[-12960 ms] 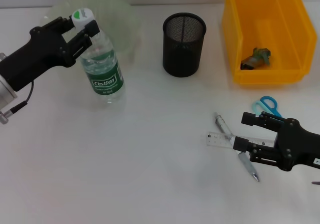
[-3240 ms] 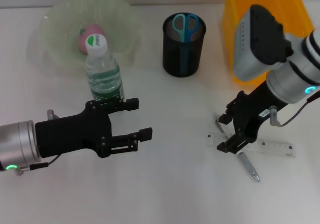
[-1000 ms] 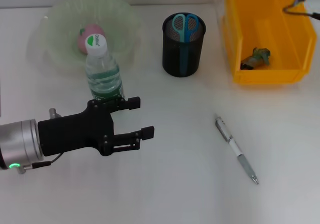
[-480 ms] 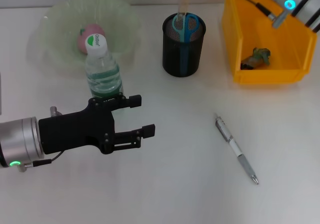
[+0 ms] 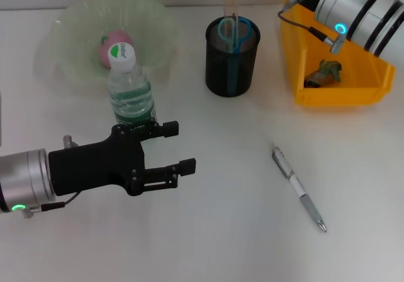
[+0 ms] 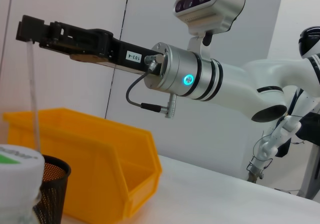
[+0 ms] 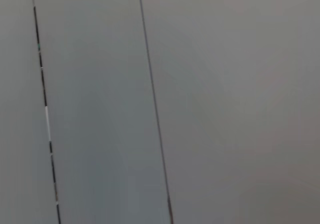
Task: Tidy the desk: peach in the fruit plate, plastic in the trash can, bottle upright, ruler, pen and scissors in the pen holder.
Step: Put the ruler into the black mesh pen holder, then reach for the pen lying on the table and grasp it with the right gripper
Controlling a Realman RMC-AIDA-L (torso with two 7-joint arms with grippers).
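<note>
Clear plastic ruler (image 5: 228,7), long axis vertical, stands with its lower end inside the black mesh pen holder (image 5: 232,58) at the far middle of the white desk (image 5: 221,244); its upper end runs out of the head view. Only the left wrist view shows that upper end, where the right pincer (image 6: 26,29), reaching in level from the right arm, has its fingers opening at the ruler's top edge above the holder. The head view shows just the right arm's silver wrist and part of its black pincer above the yellow bin (image 5: 328,55), which holds a crumpled scrap of plastic (image 5: 323,72). The right wrist view shows nothing but a grey wall.

Blue-handled scissors (image 5: 235,29) stand in the pen holder, handles up, beside the ruler. The pen (image 5: 298,187) lies flat on the desk, well apart from the holder on the near right, long axis diagonal, tip toward the near right.

The bottle (image 5: 129,86) stands upright, cap up, just in front of the translucent green fruit plate (image 5: 76,61), in which the pink peach (image 5: 110,45) rests. The left pincer (image 5: 175,148) hovers near the bottle's base on its near side, fingers spread wide and holding nothing.
</note>
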